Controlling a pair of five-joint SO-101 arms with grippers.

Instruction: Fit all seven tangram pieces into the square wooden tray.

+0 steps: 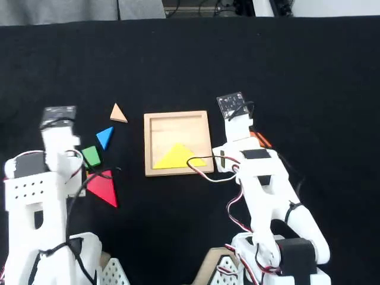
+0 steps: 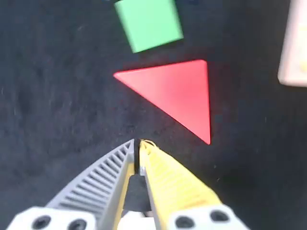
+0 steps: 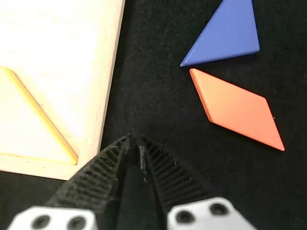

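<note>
The square wooden tray (image 1: 176, 116) lies in the middle of the black counter (image 1: 309, 71). A yellow triangle (image 1: 176, 157) sits inside it. Its long edge runs along the tray edge closest to the arms, and its tip points at the tray's middle. Bare wood shows in the tray past the tip.

On the left arm's side of the tray lie four pieces, all apart from the tray: a tan triangle (image 1: 117, 113), a small blue triangle (image 1: 105, 136), a green square (image 1: 91, 157) and a red triangle (image 1: 103, 187). The green square is just beside the red triangle, with a thin gap between them.

The left tool (image 2: 139, 143) is clenched with nothing in it. Its tips are over black cloth near the red triangle's long edge, not touching it.

The right tool (image 3: 135, 140) is also clenched and holds nothing. It is over the cloth just beside the tray's outer edge. Farther from the tray on that side lie an orange slanted piece (image 3: 237, 109) and a big blue triangle (image 3: 225, 33), their corners almost meeting.
</note>
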